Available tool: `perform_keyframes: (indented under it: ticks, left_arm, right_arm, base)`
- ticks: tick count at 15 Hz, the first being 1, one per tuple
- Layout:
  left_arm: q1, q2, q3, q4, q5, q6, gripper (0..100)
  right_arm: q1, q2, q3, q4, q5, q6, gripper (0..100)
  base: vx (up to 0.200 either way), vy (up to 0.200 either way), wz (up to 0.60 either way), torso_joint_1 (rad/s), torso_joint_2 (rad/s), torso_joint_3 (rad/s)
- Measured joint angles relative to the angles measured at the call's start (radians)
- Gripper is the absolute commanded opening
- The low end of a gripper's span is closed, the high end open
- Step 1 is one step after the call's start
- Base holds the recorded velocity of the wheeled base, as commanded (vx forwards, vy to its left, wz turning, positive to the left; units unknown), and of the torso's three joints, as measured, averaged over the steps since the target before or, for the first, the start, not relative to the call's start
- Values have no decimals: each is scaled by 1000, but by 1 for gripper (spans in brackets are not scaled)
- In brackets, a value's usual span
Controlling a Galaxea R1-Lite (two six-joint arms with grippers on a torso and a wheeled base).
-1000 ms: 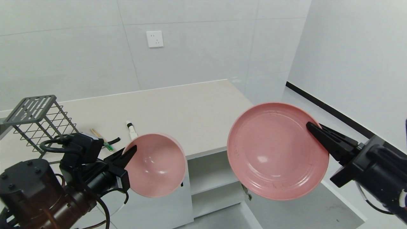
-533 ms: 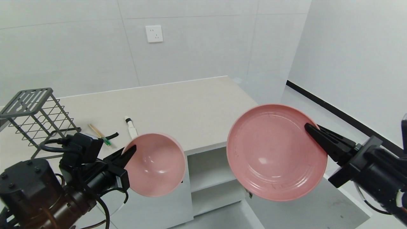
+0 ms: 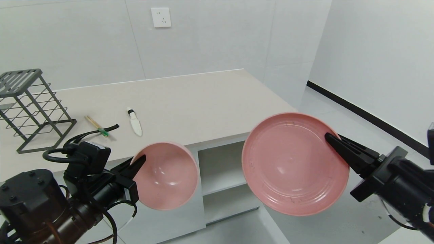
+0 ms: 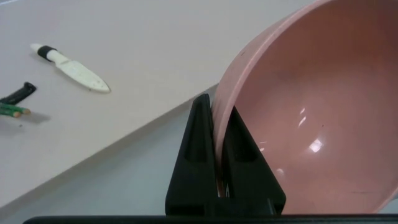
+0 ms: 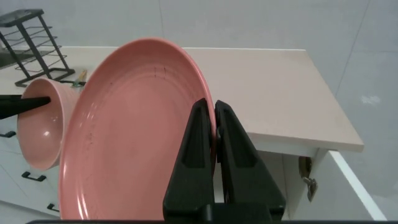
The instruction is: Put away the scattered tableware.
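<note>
You're mid-carry w/ both arms loaded, nothing stowed yet. Your left gripper [image 3: 144,158] is clamped on the rim of the bowl [image 3: 166,176], held on edge just off the front edge of the counter [image 3: 203,98], hollow side facing you. Your right gripper [image 3: 328,135] is pinched on the rim of the plate [image 3: 291,166], also on edge, out past the counter's front right corner. Bowl & plate are apart and neither touches the counter.

Next move, as I judge it: the open cupboard [image 3: 222,169] under the counter looks the likely home. Go 1 piece at a time, level it before sliding in, and mind rim vs shelf edge, since a rim-only pinch can let a dish pivot.

Count: 1 bowl, 1 plate, both in the air. On the counter top: 1 knife [image 3: 135,122]; chopsticks [image 3: 96,126], prob 1 pair, too small to be sure; 1 black-handled item [image 3: 110,128] touching them; 1 wire rack [image 3: 30,108] at the counter's left end
</note>
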Motion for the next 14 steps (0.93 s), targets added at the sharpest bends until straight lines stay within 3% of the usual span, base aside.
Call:
perform_keyframes:
  ticks: [14]
  left_arm:
    - [-1, -4, 0, 0, 1, 0, 0]
  right_arm:
    - [-1, -1, 13, 0, 0, 0, 0]
  base:
    - [0, 0, 0, -257, 478, 222]
